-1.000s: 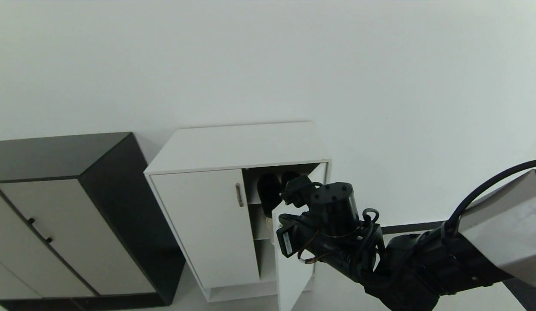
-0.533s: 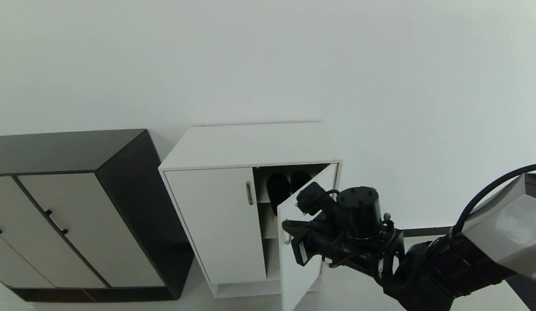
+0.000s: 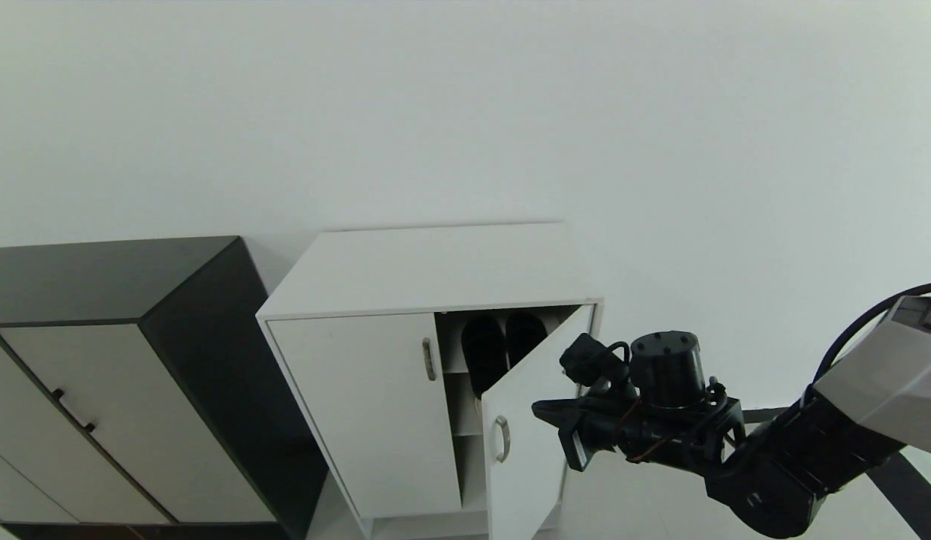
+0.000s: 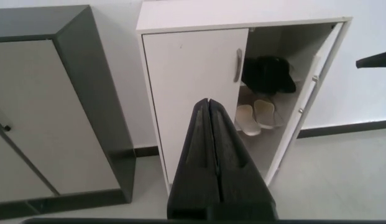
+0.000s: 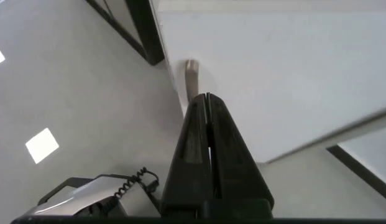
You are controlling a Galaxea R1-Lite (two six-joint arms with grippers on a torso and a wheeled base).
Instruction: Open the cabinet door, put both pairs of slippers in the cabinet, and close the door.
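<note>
Slippers [image 3: 504,346], the black pair, sit on the top shelf of the cabinet [image 3: 427,270] at lower centre of the head frame, with the pale pair [image 4: 255,115] one shelf below. Loading looks done; only the door [image 3: 525,487], half open, is left to shut. The right tool [image 3: 539,407], pressed together, is just beside its outer face near the handle [image 3: 501,439]. The left tool [image 4: 208,109], also pressed together, hangs well apart.

From the head view, the half-open door [image 3: 536,420] covers the lower ends of the black slippers [image 3: 503,345] and the shelves beneath them. The white cabinet [image 3: 427,270] is cut off at its foot, at six o'clock. The dark cabinet [image 3: 97,285], at its nine o'clock, runs off the edge.
</note>
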